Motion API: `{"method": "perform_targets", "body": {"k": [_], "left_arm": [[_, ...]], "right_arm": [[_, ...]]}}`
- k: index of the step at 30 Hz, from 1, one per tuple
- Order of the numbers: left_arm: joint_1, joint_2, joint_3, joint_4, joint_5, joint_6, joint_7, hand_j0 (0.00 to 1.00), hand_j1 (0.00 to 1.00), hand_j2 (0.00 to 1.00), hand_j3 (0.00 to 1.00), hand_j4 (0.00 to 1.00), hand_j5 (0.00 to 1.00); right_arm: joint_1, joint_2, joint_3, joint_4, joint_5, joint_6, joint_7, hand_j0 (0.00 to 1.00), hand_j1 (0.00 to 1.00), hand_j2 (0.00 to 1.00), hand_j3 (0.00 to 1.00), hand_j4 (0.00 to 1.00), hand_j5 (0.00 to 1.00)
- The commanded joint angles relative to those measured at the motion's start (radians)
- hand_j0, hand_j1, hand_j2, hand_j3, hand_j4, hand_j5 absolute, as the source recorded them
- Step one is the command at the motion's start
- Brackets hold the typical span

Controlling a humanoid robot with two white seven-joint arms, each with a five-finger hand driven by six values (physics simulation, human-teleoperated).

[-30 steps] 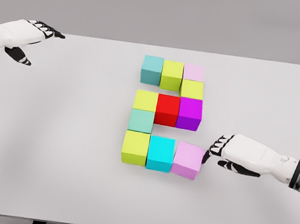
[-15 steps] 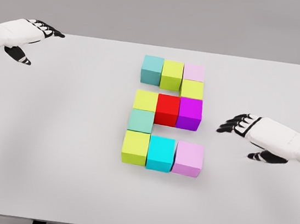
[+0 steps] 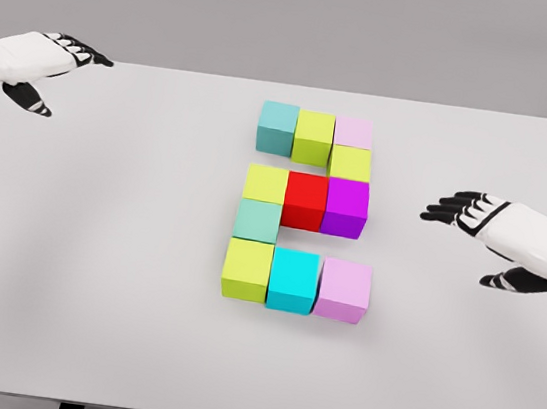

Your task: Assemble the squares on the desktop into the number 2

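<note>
While both hands hover clear of the work, eleven cubes sit on the table in a "2" pattern, neighbours touching. Top row: teal cube, lime cube, pale pink cube. Below the pale pink one: yellow-green cube. Middle row: yellow cube, red cube, purple cube. Below the yellow one: green cube. Bottom row: olive-lime cube, cyan cube, lilac cube. Right hand is well apart from the pattern at right, fingers spread and loose, holding nothing. Left hand is at the far left near the table's back edge, fingers extended, thumb down, holding nothing.
</note>
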Motion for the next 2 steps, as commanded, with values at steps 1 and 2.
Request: {"method": "perform_targets", "body": {"k": [1,2], "left_arm": [[0.000,0.003,0.003,0.000,0.007,0.001,0.001,1.00,1.00,1.00,1.00,1.00,1.00],[0.000,0.003,0.003,0.000,0.007,0.001,0.001,1.00,1.00,1.00,1.00,1.00,1.00]], "right_arm": [[-0.002,0.000,0.000,-0.001,-0.007,0.003,0.000,1.00,1.00,1.00,1.00,1.00,1.00],[-0.002,0.000,0.000,-0.001,-0.007,0.003,0.000,1.00,1.00,1.00,1.00,1.00,1.00]]}}
